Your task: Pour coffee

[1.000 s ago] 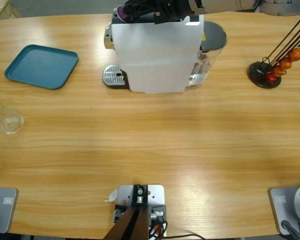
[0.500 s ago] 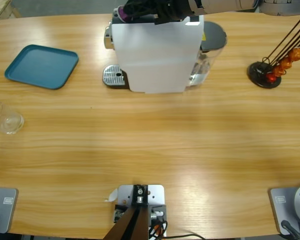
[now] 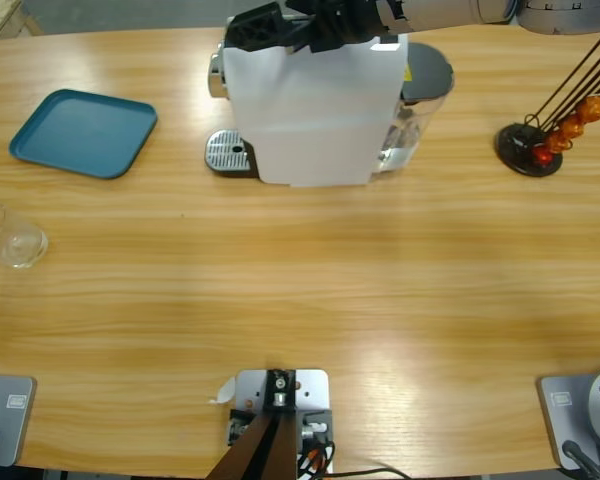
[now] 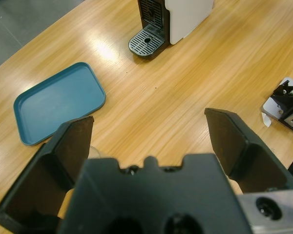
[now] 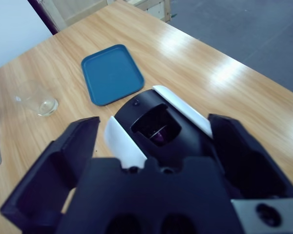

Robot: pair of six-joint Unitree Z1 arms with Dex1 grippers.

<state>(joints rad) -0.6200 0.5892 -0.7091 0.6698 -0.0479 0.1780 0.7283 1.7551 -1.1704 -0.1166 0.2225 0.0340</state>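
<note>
— Where's the coffee?

— I can't see any. The clear glass (image 3: 12, 241) at the left edge of the high view looks empty, standing on the desk (image 3: 300, 300) below the teal tray (image 3: 83, 132), which carries nothing.

— And the machine?

— The white coffee machine (image 3: 315, 105) sits at top centre, its drip grate (image 3: 227, 152) bare. My right claw (image 5: 154, 134) hangs over its open black top slot (image 5: 156, 127), jaws spread, gripping nothing; something purple shows inside.

— Left side?

— My left claw (image 4: 149, 136) is spread wide above the desk, empty.

— Any writing?

— None I can read. Orange-red candied fruit on a skewer sits in the black stand (image 3: 545, 135) at upper right.
</note>
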